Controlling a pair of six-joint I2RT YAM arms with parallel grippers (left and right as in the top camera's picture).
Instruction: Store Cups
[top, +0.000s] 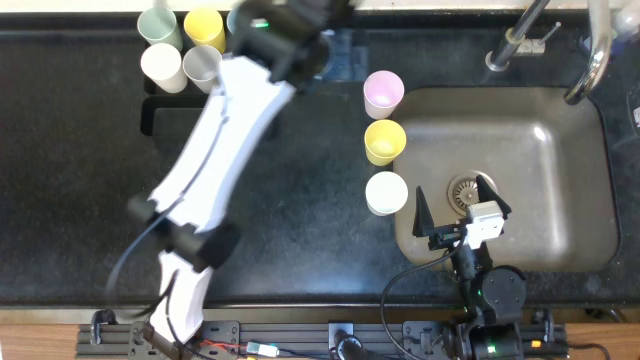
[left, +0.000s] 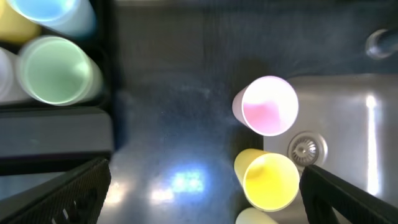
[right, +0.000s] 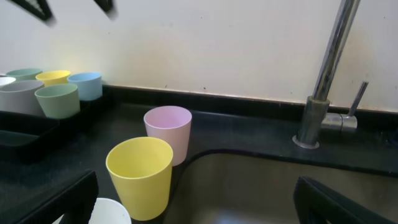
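Black tray (top: 152, 112) at the far left holds several cups (top: 163, 66). Just right of it, the left gripper (left: 205, 199) hangs over the counter (top: 300, 180), fingers spread. A pink cup (top: 383, 90), a yellow cup (top: 385, 141) and a white cup (top: 386, 192) line the left edge of the sink (top: 560, 200). The right gripper (top: 457, 205), also spread, is above the sink.

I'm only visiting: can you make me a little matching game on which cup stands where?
Three cups stand in a row beside the sink.
Things: 1 pink cup; 2 row's yellow cup; 3 row's white cup; 4 blue cup.
Places: a in the black tray; b row's middle; c row's end nearest the faucet; d row's end nearest the arms' bases.
Pairs: 1-c; 2-b; 3-d; 4-a.
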